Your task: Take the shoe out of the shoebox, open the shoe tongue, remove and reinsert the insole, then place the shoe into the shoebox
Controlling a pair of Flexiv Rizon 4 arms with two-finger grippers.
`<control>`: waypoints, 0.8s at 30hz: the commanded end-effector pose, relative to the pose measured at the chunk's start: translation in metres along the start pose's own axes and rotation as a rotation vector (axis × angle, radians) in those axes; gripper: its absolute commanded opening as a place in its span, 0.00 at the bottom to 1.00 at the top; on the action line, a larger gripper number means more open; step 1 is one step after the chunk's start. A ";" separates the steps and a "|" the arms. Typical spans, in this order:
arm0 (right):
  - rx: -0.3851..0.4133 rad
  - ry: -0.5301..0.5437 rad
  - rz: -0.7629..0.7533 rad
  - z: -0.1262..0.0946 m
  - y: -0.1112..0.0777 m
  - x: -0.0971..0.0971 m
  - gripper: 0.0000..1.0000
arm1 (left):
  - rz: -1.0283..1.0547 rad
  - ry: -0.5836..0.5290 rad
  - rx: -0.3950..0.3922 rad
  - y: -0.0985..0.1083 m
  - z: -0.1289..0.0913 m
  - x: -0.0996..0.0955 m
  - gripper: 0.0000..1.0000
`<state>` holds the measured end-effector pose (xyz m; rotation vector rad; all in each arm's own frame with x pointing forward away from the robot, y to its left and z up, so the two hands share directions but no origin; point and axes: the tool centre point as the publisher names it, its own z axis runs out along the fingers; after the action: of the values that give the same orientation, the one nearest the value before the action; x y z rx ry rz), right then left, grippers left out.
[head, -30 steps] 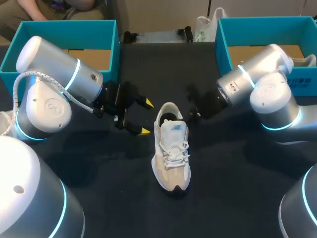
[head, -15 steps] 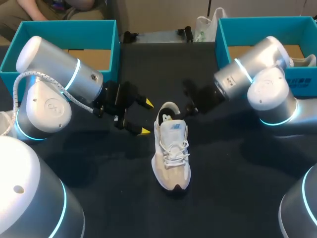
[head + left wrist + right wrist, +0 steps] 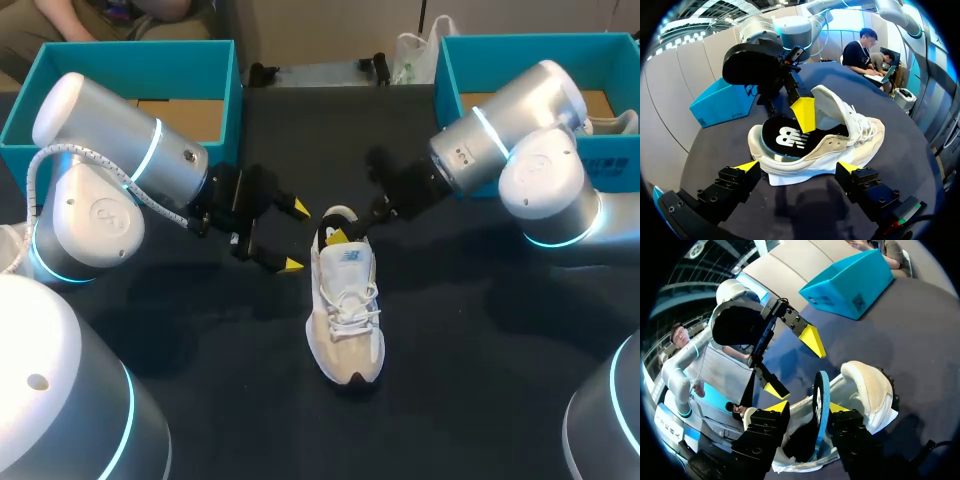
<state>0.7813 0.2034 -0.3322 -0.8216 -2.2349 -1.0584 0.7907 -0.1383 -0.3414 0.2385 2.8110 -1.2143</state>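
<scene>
A white and beige shoe lies mid-table with its toe toward me. Its black insole with a blue edge sits raised in the heel opening. My right gripper is at the heel, and one yellow fingertip reaches into the shoe. In the right wrist view the insole stands edge-on between the spread fingers of my right gripper, which is open. My left gripper hangs open just left of the heel. The shoe lies ahead of my left gripper with nothing between its fingers.
One teal shoebox stands at the back left. Another teal shoebox at the back right has a white shoe in it. A white plastic bag lies at the far edge between them.
My right arm has swung left to the shoe's heel and its fingers have spread apart, one tip now inside the opening. The left arm and the shoe have stayed still.
</scene>
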 end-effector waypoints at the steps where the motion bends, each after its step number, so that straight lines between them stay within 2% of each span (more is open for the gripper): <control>1: -0.013 -0.023 -0.016 -0.010 0.001 0.008 0.46 | -0.001 0.001 -0.005 -0.001 0.001 -0.001 1.00; 13: -0.036 -0.049 -0.089 -0.033 0.020 0.001 0.47 | -0.001 0.001 -0.005 -0.001 0.001 -0.001 1.00; 19: -0.029 -0.067 -0.139 -0.047 0.037 -0.004 0.46 | -0.001 0.001 -0.005 -0.001 0.001 -0.001 1.00; 24: -0.012 -0.113 -0.173 -0.063 0.052 0.000 0.47 | -0.001 0.001 -0.005 -0.001 0.001 -0.001 1.00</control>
<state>0.8289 0.1810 -0.2859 -0.7146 -2.4064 -1.1739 0.7907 -0.1383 -0.3414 0.2385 2.8110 -1.2144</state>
